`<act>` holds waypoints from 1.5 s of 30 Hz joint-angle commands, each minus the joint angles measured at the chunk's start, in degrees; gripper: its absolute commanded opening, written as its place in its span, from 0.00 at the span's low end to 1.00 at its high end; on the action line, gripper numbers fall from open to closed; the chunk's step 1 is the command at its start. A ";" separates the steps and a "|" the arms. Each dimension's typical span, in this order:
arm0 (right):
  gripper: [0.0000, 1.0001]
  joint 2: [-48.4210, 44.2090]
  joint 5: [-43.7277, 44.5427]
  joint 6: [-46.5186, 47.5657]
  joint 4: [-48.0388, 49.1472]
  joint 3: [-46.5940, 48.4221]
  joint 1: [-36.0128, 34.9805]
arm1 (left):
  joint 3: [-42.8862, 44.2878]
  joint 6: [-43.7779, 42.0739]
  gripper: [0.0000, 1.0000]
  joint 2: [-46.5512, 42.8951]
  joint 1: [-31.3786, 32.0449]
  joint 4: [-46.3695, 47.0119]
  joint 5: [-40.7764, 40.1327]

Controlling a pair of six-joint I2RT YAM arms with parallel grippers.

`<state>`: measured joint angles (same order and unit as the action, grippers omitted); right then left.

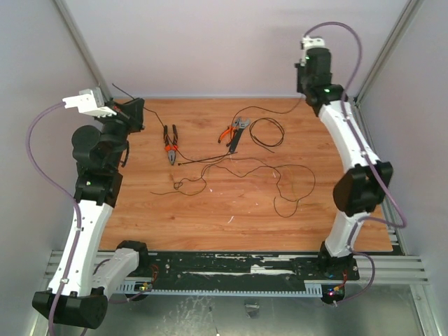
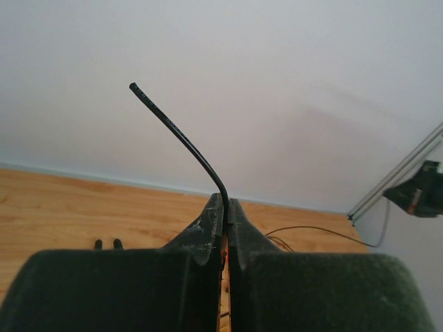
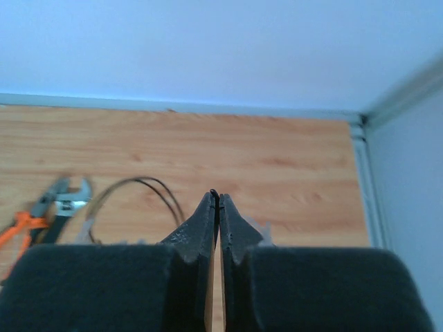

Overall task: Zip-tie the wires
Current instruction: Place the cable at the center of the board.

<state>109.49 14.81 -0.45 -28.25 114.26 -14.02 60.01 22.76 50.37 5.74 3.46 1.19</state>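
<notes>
Sticking up bent from the fully closed left gripper [image 2: 226,200], a wire is pinched near its end. The right gripper [image 3: 218,197] is closed tight on a strand of the wires [image 1: 280,175], which are sprawled mid-surface [image 1: 210,224] near orange-handled pliers [image 1: 170,143] and a wrench [image 1: 241,124].

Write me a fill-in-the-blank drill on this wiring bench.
The left claw is shut on the ____.
The right claw is ____.
Most of the wires lie on the ____ tabletop.
The pliers nearest the left arm are black and ____.
Missing words: wire; shut; wooden; orange.
</notes>
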 commanded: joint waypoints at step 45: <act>0.00 -31.90 1.47 -16.69 20.31 -68.24 30.55 | -47.62 23.28 0.00 -8.96 -1.37 15.40 -29.74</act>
<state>76.86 16.27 -13.98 -14.13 48.40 15.55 14.68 42.92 41.63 5.37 14.85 -24.49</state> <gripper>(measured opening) 0.009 0.030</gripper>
